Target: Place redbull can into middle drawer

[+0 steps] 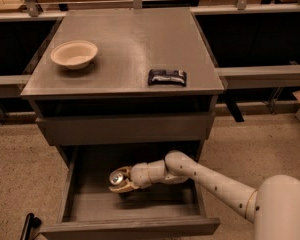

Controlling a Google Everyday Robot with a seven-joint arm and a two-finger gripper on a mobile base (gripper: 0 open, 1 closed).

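The middle drawer (80,204) stands pulled open below the cabinet's top tier. My gripper (121,181) reaches into it from the right and is shut on the redbull can (117,176). The can's shiny silver top faces up and left, and its sides are mostly hidden by the fingers. The can is held low inside the drawer, near its middle. I cannot tell whether it touches the drawer floor.
A cream bowl (74,53) sits on the cabinet top (125,39) at the left. A flat dark snack packet (167,77) lies on the top near its right front. The closed grey drawer front (122,129) of the upper tier hangs just above my arm.
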